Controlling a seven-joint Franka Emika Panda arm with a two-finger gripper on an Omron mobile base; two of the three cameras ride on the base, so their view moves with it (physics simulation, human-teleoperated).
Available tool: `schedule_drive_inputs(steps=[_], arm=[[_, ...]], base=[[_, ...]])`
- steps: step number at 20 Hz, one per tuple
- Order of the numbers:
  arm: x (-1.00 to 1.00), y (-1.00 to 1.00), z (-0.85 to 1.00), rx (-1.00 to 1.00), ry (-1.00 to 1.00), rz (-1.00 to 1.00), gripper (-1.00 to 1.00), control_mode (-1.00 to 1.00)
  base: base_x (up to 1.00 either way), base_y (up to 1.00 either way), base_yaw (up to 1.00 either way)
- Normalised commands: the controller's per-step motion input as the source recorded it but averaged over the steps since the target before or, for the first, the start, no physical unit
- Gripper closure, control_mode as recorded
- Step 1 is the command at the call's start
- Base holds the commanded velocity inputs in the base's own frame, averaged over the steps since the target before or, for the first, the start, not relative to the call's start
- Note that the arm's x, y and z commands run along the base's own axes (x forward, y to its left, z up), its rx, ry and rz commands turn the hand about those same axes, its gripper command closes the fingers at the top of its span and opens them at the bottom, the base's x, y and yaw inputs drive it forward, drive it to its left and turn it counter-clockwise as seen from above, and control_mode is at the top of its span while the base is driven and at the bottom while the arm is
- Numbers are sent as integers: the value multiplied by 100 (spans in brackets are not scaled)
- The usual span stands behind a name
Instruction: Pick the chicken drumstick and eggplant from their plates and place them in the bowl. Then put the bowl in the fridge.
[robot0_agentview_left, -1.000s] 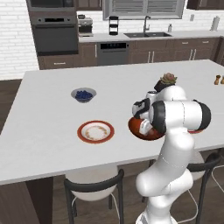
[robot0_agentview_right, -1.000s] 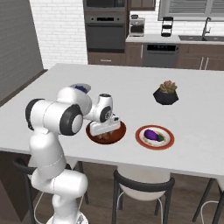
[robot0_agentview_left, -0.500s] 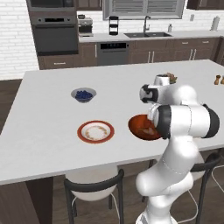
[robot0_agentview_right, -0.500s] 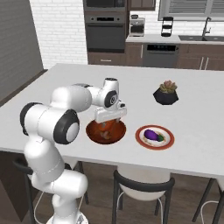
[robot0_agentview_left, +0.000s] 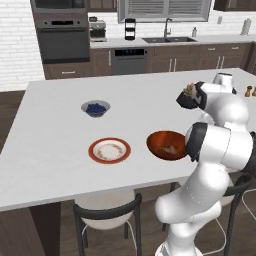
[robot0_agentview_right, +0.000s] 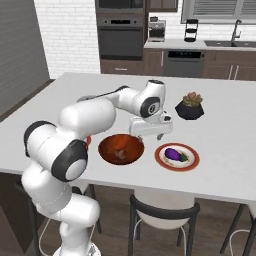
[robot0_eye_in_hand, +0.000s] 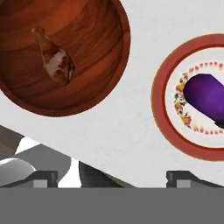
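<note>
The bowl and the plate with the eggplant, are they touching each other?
Apart. The hand view shows a strip of bare white counter between the bowl and the plate holding the eggplant.

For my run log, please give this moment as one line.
hand: open, empty, above counter between bowl and plate | chicken drumstick: in bowl | eggplant: on plate | next, probably: eggplant

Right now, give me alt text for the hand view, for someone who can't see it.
Looking straight down at a white counter: a chicken drumstick lies inside a reddish-brown wooden bowl at upper left. At right, apart from the bowl, a dark-purple eggplant sits on a red-rimmed plate, cut off by the frame edge. The open gripper holds nothing, its fingertips at the bottom.
</note>
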Motion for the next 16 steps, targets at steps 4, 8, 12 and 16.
schedule_drive_inputs(steps=[4, 8, 12, 16], arm=[[-19, -92, 3, 0, -8, -20, -100, -100], [15, -60, 0, 0, 0, 3, -100, -100], [24, 0, -1, 0, 0, 13, -100, -100], [12, 0, -15, 0, 0, 14, -100, -100]], base=[[0, 0, 0], [0, 0, 0], [0, 0, 0], [0, 0, 0]])
